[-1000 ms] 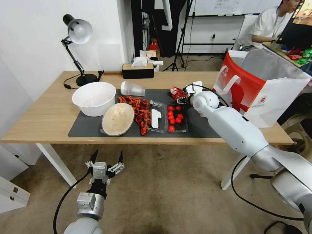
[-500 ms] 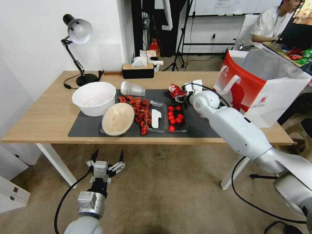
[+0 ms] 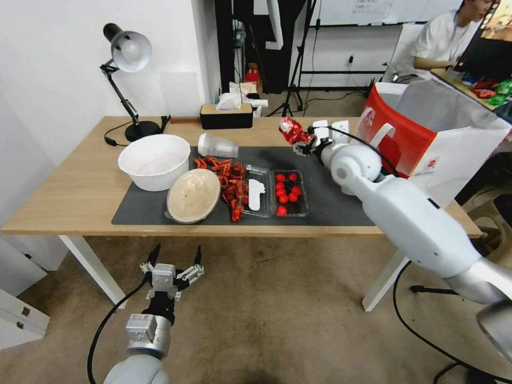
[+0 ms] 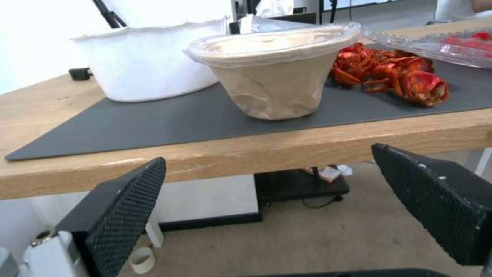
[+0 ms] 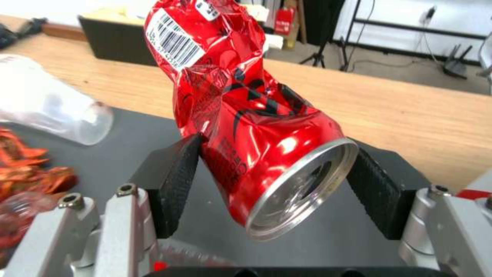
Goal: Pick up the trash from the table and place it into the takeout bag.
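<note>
Right gripper (image 5: pixel 269 181) pinching crushed red can (image 5: pixel 241 115) above table's (image 3: pixel 80 186) far edge, just left of takeout bag (image 3: pixel 426 144); left gripper (image 3: pixel 173 266) spread, parked low. Risk: crumpled, slick metal slipping from pads before reaching bag.

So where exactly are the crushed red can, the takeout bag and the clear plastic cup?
crushed red can (image 5: pixel 246 115): right wrist view, on its dented side.
takeout bag (image 3: pixel 397 141): head view, on its red front.
clear plastic cup (image 3: pixel 217 145): head view, on its side wall, lying on the mat.
</note>
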### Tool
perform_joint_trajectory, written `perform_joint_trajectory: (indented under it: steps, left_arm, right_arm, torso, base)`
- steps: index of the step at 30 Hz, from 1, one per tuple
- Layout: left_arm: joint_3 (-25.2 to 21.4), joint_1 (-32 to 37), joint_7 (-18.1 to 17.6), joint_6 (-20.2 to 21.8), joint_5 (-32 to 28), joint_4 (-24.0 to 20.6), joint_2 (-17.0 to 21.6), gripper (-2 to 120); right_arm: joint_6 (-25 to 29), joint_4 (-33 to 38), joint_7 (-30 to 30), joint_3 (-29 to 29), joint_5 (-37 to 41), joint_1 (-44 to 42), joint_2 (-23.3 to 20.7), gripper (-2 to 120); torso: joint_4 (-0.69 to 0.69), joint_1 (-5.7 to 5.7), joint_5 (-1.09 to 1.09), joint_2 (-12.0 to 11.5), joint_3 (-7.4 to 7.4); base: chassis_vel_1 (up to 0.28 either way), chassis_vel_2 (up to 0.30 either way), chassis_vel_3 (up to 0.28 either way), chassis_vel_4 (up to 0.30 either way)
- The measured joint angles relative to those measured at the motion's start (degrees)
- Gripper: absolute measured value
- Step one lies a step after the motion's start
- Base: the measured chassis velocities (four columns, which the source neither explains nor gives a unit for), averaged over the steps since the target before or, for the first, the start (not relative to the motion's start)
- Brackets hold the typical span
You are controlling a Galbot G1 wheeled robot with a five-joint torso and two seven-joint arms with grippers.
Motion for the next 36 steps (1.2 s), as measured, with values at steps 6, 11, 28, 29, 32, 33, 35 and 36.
perform_joint_trajectory:
  steps: [6, 11, 28, 29, 32, 33, 35, 36]
  left_arm:
    - [0.39, 0.06, -0.01, 0.1, 0.46, -0.01, -0.27, 100]
    - [0.73, 0.08, -0.02, 0.18, 1.12, -0.03, -0.71, 100]
    - [2.91, 0.4, -0.01, 0.19, 3.73, -0.03, -2.2, 100]
    - [2.97, 0.41, -0.02, 0.19, 3.8, -0.03, -2.24, 100]
    - [3.01, 0.52, -0.01, 0.2, 3.91, -0.02, -2.24, 100]
    - [3.06, 0.54, -0.01, 0.21, 3.97, 0.02, -2.23, 100]
    - [3.12, 0.54, 0.0, 0.22, 4.03, 0.04, -2.23, 100]
    - [3.21, 0.53, 0.0, 0.23, 4.06, 0.07, -2.26, 100]
  right_arm:
    - [0.41, 6.73, -1.36, 4.67, 0.21, -4.42, -4.19, 66]
    - [2.48, 12.37, -1.58, 10.95, 0.04, -8.63, -8.31, 66]
    - [8.1, 15.6, 17.56, 19.49, -1.87, -7.59, -16.31, 65]
    - [7.47, 14.78, 19.44, 20.31, -0.79, -7.68, -16.57, 65]
    - [6.73, 13.54, 21.48, 21.48, 0.85, -7.97, -16.76, 65]
    - [6.49, 13.02, 22.05, 21.91, 1.59, -8.2, -16.76, 65]
    - [6.34, 12.56, 22.4, 22.26, 2.18, -8.45, -16.72, 65]
    - [6.31, 12.18, 22.5, 22.68, 2.54, -8.89, -16.58, 65]
  torso:
    - [0.0, 0.0, 0.01, 0.0, 0.0]
    - [-0.01, 0.0, 0.0, 0.0, 0.0]
    - [0.0, 0.0, 0.0, 0.0, 0.0]
    - [-0.01, 0.0, 0.01, 0.0, 0.0]
    - [-0.01, 0.0, 0.01, 0.0, 0.01]
    - [-0.01, 0.0, 0.01, 0.0, 0.0]
    - [0.0, 0.0, 0.0, 0.0, 0.0]
    - [0.0, 0.0, 0.0, 0.0, 0.0]
  base:
    - [0.0, 0.0, 0.0, 0.0]
    - [0.0, 0.0, 0.0, 0.0]
    - [0.0, 0.0, 0.0, 0.0]
    - [0.0, 0.0, 0.0, 0.0]
    - [0.0, 0.0, 0.0, 0.0]
    - [0.0, 0.0, 0.0, 0.0]
    - [0.0, 0.0, 0.0, 0.0]
    - [0.0, 0.0, 0.0, 0.0]
